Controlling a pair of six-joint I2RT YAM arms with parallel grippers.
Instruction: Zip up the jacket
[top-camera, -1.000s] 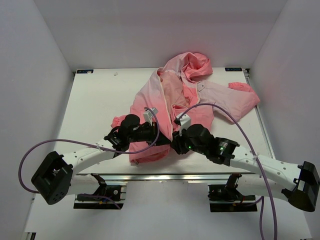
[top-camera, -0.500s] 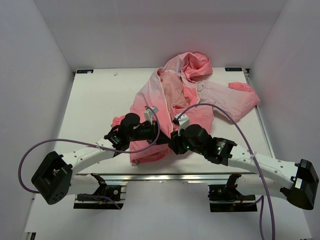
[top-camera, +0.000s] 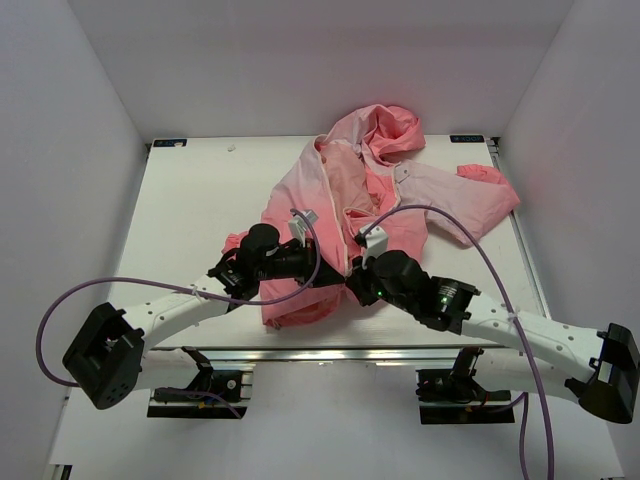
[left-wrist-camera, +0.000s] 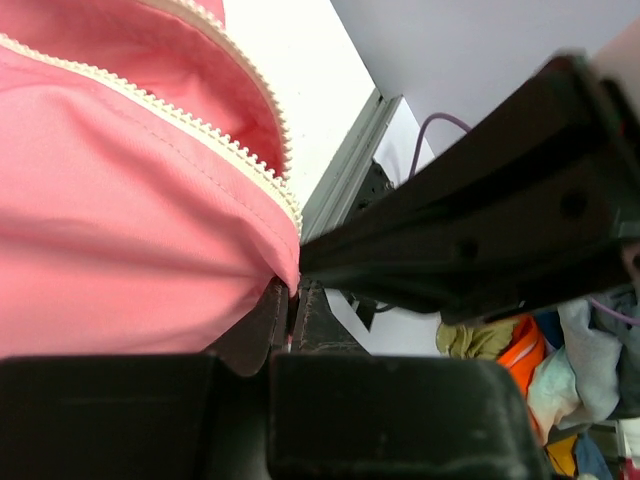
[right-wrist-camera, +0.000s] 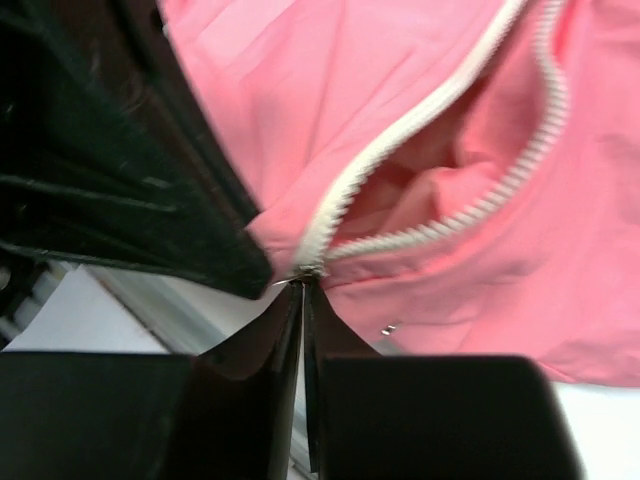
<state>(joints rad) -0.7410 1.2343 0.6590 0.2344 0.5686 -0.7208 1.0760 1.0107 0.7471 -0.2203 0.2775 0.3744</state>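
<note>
The pink jacket (top-camera: 400, 195) lies spread on the white table, front open, hood toward the back. Its white zipper (right-wrist-camera: 400, 130) shows as two toothed rows that meet at the hem. My right gripper (right-wrist-camera: 303, 285) is shut right where those rows join, with a small metal piece at its tips. In the top view it (top-camera: 352, 285) sits at the jacket's near hem. My left gripper (left-wrist-camera: 292, 292) is shut on the jacket's hem corner (left-wrist-camera: 130, 250) beside the zipper (left-wrist-camera: 200, 130), close against the right gripper (top-camera: 335, 277).
The table (top-camera: 200, 200) ends in a metal rail (top-camera: 330, 352) just in front of both grippers. A sleeve (top-camera: 480, 195) stretches to the right, the hood (top-camera: 390, 130) is bunched at the back. Purple cables loop over each arm. White walls enclose three sides.
My right gripper has gone from partly open to shut at the zipper's bottom end and shifted slightly right. The left gripper keeps its grip on the hem.
</note>
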